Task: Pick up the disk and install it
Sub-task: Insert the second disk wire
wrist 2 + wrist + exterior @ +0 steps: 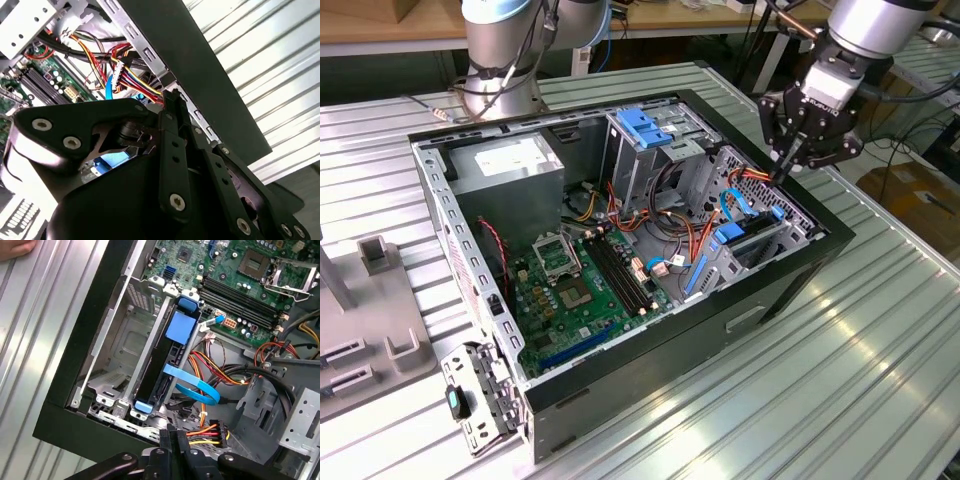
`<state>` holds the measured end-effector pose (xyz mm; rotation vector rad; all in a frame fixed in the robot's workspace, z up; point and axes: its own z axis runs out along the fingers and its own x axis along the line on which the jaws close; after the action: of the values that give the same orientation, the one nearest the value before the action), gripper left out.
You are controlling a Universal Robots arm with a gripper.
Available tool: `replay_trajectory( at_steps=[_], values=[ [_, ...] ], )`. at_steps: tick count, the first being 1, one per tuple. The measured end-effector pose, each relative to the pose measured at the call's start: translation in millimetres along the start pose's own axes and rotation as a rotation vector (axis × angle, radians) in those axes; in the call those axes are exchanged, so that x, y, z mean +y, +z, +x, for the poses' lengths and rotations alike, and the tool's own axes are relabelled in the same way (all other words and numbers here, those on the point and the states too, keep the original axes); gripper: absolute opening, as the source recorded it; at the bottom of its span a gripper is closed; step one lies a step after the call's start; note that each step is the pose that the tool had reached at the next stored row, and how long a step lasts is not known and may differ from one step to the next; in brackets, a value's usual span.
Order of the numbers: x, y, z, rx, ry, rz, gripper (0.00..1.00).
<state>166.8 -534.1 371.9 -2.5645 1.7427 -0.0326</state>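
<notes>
In the exterior view, an open computer case (pixel 620 250) lies on a ribbed metal table (pixel 840 370), its green motherboard (pixel 580 285) in the lower middle of the frame. A grey power supply (pixel 510 165) sits at the upper left of the case, and a metal cage topped by a blue bracket (pixel 650 125) stands at the upper middle. The gripper (pixel 788 168) hangs at the upper right, over the case's far corner, its fingers drawn together on the coloured wires of a cable. The disk (pixel 755 232) stands on edge in a bay at the right side of the case, blue rails along it, just below the gripper. In the second wrist view, the gripper (pixel 172 97) takes up the lower half of the frame, its fingertips meeting at the case rim around a bundle of coloured wires (pixel 135 80). In the first wrist view, the disk (pixel 167 357) sits upright in its slot at the frame's centre, a blue ribbon cable (pixel 195 387) curving off to its right, and the gripper (pixel 172 435) closed at the bottom edge.
</notes>
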Motion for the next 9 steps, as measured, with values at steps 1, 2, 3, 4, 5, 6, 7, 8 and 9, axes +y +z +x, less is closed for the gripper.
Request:
replay_trajectory(
  at_steps=[1, 2, 3, 4, 5, 6, 7, 8, 9],
  values=[
    [0.0, 0.2, 0.0, 0.0011, 0.024, 0.0002, 0.16],
    [0.1, 0.3, 0.0, 0.0018, 0.038, 0.0002, 0.16],
    [0.0, 0.4, 0.0, 0.0022, 0.049, 0.0003, 0.16],
    [0.0, 0.5, 0.0, 0.0029, 0.065, 0.0004, 0.16],
    [0.0, 0.5, 0.0, 0.0033, 0.074, 0.0005, 0.16],
    [0.1, 0.6, 0.0, 0.004, 0.088, 0.0005, 0.16],
    [0.1, 0.7, 0.0, 0.0045, 0.098, 0.0006, 0.16],
    [0.0, 0.8, 0.0, 0.005, 0.11, 0.0006, 0.16],
    [0.1, 0.8, 0.0, 0.0054, 0.119, 0.0007, 0.16]
  ],
)
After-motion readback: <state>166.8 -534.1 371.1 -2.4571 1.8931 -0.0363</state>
